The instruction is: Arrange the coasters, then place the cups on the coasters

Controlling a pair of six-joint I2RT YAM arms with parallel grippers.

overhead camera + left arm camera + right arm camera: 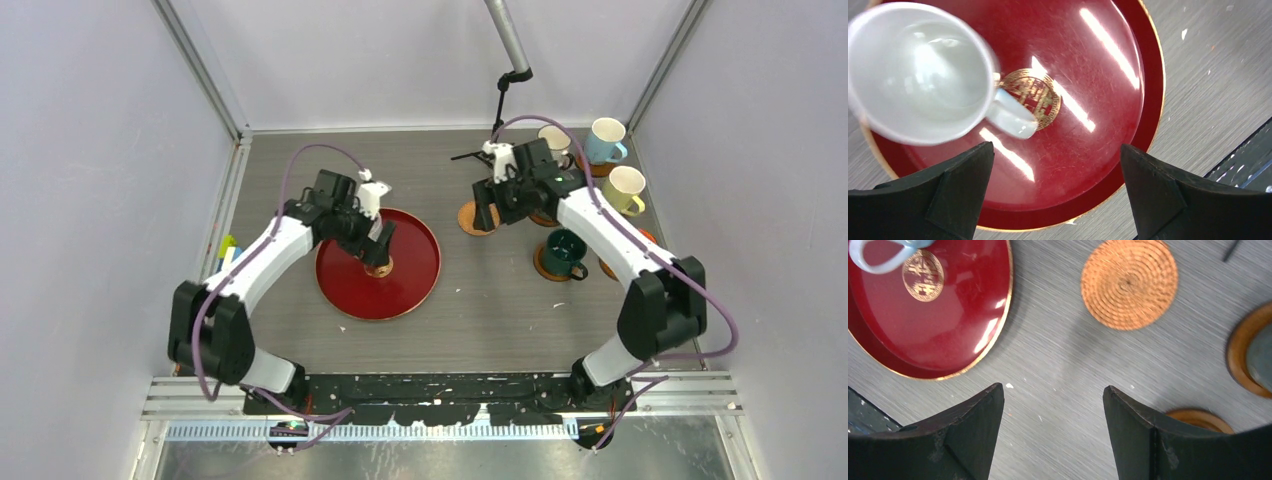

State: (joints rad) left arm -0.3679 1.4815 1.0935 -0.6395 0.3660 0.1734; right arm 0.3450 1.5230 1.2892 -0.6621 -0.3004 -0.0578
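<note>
The white ceramic mug (918, 75) sits mouth up on the large round red lacquered tray (1128, 75), off to one side of the gold emblem (1040, 97) at its centre, with its handle turned toward that emblem. It is well apart from every coaster, which is probably why the left gripper (1056, 150) hangs over the tray. The gripper's fingers are spread wide and hold nothing, and the mug lies just beyond the fingertips rather than between them.

Across the grey table (1058, 340), the round woven straw-coloured coaster (1129, 284) lies bare and looks like the free spot for this mug. Near it, the dark teal mug (567, 248) already stands on a smooth brown wooden coaster (545, 268). The light blue mug (604, 140) and pale yellow mug (625, 188) stand toward the far right corner.

The right gripper (1053, 390) is also spread and empty, pointing down beside the woven coaster. The left arm reaches forward with its elbow bent and its wrist tipped down over the tray. The right arm stretches forward and inward, and its forearm hides part of the coaster group.
</note>
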